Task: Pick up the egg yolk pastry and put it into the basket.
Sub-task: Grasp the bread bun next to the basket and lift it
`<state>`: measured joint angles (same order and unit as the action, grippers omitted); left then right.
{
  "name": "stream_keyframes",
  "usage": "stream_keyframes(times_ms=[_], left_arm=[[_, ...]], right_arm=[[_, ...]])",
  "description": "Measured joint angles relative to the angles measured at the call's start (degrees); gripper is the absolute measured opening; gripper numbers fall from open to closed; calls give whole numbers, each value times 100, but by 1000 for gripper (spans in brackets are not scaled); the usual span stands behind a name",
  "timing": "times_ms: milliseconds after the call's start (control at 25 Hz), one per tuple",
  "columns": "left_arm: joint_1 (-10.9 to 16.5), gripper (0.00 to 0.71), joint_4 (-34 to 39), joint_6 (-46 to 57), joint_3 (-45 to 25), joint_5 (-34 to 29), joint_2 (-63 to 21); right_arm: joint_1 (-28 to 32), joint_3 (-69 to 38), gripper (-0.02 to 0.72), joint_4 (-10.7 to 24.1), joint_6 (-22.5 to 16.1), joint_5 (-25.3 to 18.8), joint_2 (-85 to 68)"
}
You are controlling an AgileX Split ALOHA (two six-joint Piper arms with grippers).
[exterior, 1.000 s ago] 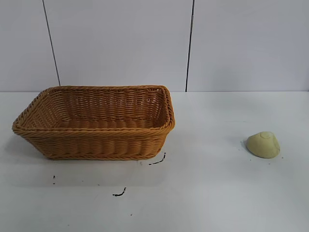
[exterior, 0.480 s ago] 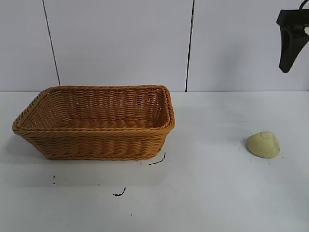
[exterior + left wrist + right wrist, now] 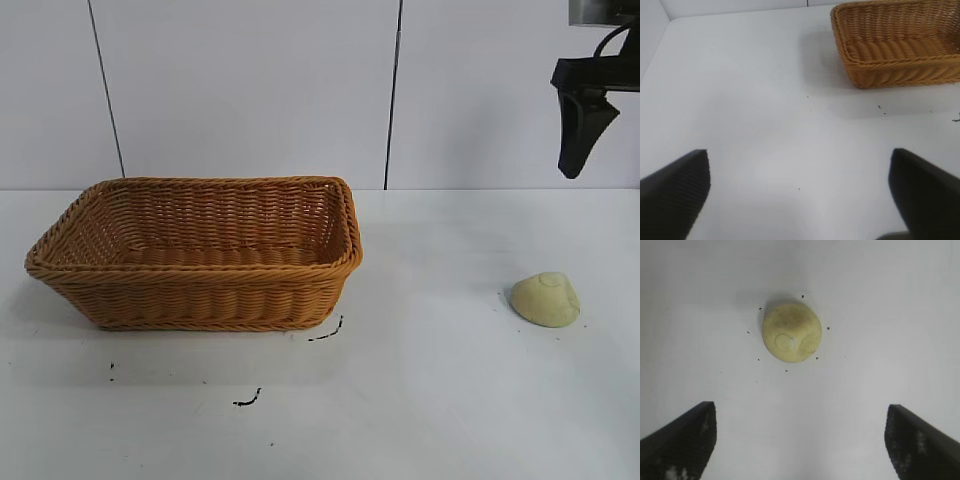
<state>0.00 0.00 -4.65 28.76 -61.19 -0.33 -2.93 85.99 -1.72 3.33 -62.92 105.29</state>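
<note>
The egg yolk pastry (image 3: 545,298), a small pale yellow dome with a faint swirl, lies on the white table at the right; it also shows in the right wrist view (image 3: 791,334). The orange-brown wicker basket (image 3: 200,300) stands at the left and holds nothing visible; its corner shows in the left wrist view (image 3: 890,70). My right gripper (image 3: 578,150) hangs high above and slightly in front of the pastry, fingers wide open and empty (image 3: 800,440). My left gripper (image 3: 800,192) is open and empty over bare table beside the basket, out of the exterior view.
Small black marks (image 3: 325,333) dot the table in front of the basket. A white panelled wall (image 3: 250,90) with dark seams stands behind the table.
The right gripper has come into the exterior view from the upper right and moved down and left toward the pastry. The pastry and basket have not moved.
</note>
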Motion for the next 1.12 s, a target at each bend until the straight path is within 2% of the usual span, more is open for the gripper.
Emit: stream_keyframes(times_ms=[200,400,800,1120], left_arm=[[0,697,0,0,0,0,0],[0,697,0,0,0,0,0],[0,697,0,0,0,0,0],[0,697,0,0,0,0,0]], right_arm=[[-153,0,652,-13,-20,116,44],[-147,6,652,172,-112,190,337],[-147,11,645,213,-333,1111,1412],[-147,11,645,128,-333,1228,2132]])
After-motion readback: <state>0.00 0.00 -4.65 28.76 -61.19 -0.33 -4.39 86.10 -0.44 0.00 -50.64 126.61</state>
